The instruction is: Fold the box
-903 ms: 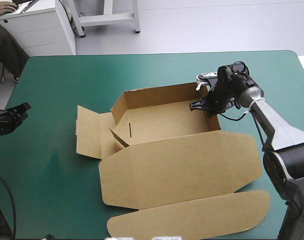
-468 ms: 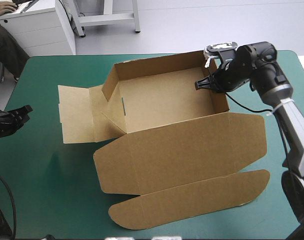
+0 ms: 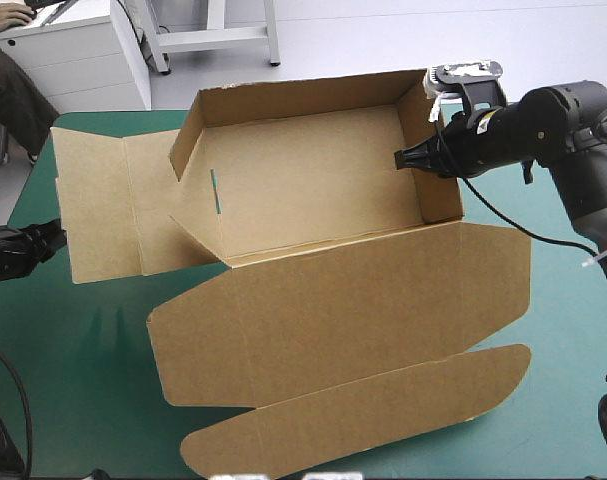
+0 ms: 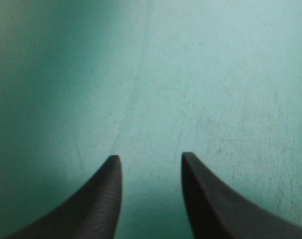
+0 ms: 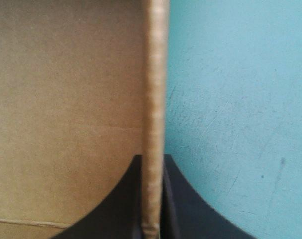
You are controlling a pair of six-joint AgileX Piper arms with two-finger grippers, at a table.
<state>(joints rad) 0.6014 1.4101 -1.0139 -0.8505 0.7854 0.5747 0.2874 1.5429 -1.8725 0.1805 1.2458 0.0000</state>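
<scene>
Two black fin-shaped fingers of my right gripper [image 3: 407, 158] are clamped on the upright right-hand wall [image 3: 440, 195] of the brown cardboard box [image 3: 313, 200], about midway along that wall. The right wrist view shows that wall's edge sandwiched between them, with board on one side and the teal-green table cover [image 5: 230, 99] on the other. I judge the grip is there so I can haul and steer the whole sheet by one stiff panel.

The box sits across the middle of the table and looks tipped up off the cover at the gripped side. Its far wall and right wall are raised. The left side panel [image 3: 93, 210] lies splayed open. The broad lid [image 3: 343, 300] and its rounded tuck flap [image 3: 363, 410] slope down toward the near edge.

My left gripper [image 3: 28, 245] waits at the table's left edge, fingers [image 4: 101, 199] parted over bare cover, holding nothing. It looks placed to take the splayed panel next.
</scene>
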